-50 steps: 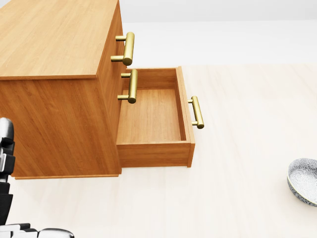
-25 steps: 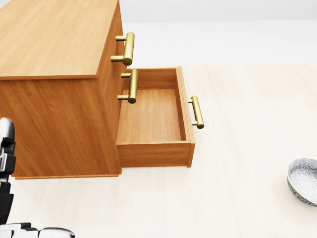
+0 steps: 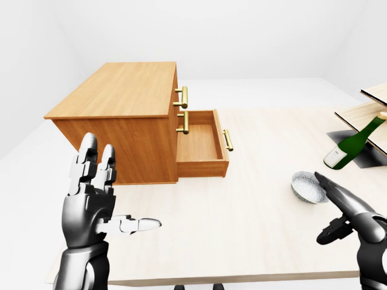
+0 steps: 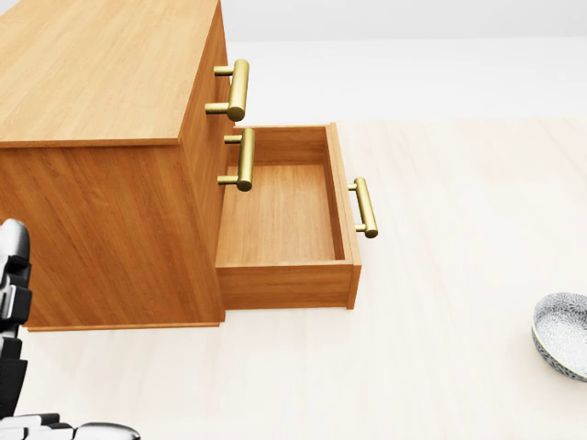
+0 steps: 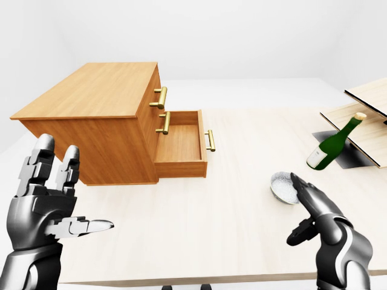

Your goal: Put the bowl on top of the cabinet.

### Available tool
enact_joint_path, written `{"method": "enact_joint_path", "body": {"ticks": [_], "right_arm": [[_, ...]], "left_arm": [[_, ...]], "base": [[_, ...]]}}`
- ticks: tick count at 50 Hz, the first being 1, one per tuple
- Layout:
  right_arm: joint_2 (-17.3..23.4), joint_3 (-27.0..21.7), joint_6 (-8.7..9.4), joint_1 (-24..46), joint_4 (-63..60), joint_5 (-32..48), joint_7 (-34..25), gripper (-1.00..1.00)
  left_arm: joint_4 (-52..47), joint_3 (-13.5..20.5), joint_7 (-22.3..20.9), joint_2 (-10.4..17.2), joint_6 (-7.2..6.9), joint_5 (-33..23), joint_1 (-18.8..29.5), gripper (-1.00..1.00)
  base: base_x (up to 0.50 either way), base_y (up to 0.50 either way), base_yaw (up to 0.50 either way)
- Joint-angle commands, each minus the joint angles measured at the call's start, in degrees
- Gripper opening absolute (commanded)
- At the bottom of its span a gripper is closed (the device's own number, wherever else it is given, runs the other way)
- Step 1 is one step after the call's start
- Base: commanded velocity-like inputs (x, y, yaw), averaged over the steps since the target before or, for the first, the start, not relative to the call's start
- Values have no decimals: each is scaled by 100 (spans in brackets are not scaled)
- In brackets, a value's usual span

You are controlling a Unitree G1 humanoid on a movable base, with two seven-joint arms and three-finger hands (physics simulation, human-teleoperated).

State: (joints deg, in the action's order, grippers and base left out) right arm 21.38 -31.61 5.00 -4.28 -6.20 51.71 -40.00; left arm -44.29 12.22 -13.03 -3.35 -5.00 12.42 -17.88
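**Position of task item.** The bowl [image 3: 309, 186] sits upright on the counter [image 3: 242, 223], at about 4 o'clock from the centre of the left-eye view. It stands well apart from the cabinet [image 3: 121, 99], which lies at roughly 10 o'clock from it. In the head view only part of the bowl shows, cut off by the right edge.

**Hands.** The right hand [image 3: 354, 214] is spread flat and grips nothing. The bowl lies at about 11 o'clock from it. Its extended fingers [image 3: 335, 193] overlap the bowl's 4 o'clock rim in the picture, but whether they touch it cannot be told. The left hand [image 3: 91, 202] is likewise spread and empty, with fingers raised and thumb out, at 8 o'clock in the same view and far from the bowl. The right hand is clearly the nearer.

**Governing relation.** The bowl is round, so it has no long axis to align with. In my judgement the approach depends only on bringing the fingers over or under the rim from the 4 o'clock side.

**Condition of bowl.** It is shallow, grey-white with a fine speckled pattern, opening upward, and appears empty.

**Other items.** The cabinet's lower drawer [image 3: 202, 145] stands pulled out. A green bottle [image 3: 354, 143] leans at 1 o'clock from the bowl, apart from it.
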Motion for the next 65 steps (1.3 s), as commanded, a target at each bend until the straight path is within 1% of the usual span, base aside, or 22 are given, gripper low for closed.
{"method": "enact_joint_path", "body": {"ticks": [1, 15, 21, 28, 37, 39, 46, 50, 59, 65], "right_arm": [[49, 147, 0, 124, 6, 336, 0, 100], [106, 195, 0, 215, 237, 318, 0, 100], [202, 214, 0, 251, 512, 245, 0, 100], [324, 274, 0, 331, 601, 376, 0, 100], [411, 405, 0, 420, 813, 508, 0, 100], [444, 436, 0, 405, 760, 638, 0, 100], [592, 428, 0, 715, 1014, 566, 0, 100], [638, 464, 0, 795, 1114, 435, 0, 100], [741, 651, 0, 831, 1348, 582, 0, 100], [784, 755, 0, 1040, 1643, 510, 0, 100]], "left_arm": [[-28, -2, -8, 5, 0, 8, -23, 100], [-17, 24, -8, 4, 0, 24, 9, 100], [-34, 54, -13, 1, 0, 57, 16, 100], [13, 9, -11, -6, 0, 16, 5, 100], [-12, 50, 2, 13, 0, 54, 33, 100], [8, 32, 1, 4, 0, 34, 33, 100], [57, -95, -13, -14, 0, -61, -69, 100], [94, -96, 22, 4, 0, -65, -18, 100], [70, -77, 20, 11, 0, -37, -48, 100], [37, -55, 8, 8, 0, -24, -46, 100]], "base": [[0, 0, 0], [0, 0, 0], [0, 0, 0], [0, 0, 0], [0, 0, 0], [0, 0, 0], [0, 0, 0], [0, 0, 0], [0, 0, 0], [0, 0, 0]]}}
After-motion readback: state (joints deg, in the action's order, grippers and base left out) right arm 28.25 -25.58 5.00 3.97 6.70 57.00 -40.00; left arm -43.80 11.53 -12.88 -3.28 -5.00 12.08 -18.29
